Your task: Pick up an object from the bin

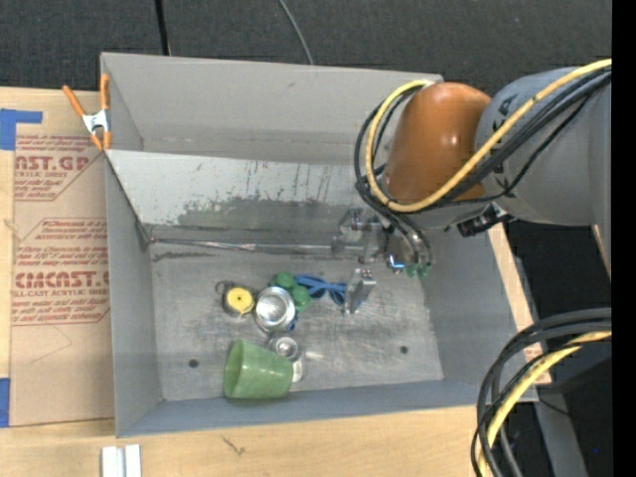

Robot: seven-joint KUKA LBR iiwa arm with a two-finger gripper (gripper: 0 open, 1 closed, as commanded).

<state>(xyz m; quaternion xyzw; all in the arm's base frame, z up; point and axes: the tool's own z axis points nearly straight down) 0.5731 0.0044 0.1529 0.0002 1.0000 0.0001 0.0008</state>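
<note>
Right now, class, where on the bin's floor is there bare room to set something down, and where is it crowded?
Bare: the floor between the yellow disc and the left wall of the bin; the front right corner, right of the green cup; the strip along the back wall. Crowded: the middle, where disc, silver can, blue piece and gripper sit close together.

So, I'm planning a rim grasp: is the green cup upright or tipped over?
Tipped over: the green cup lies on its side on the floor of the bin, near its front wall.
</note>
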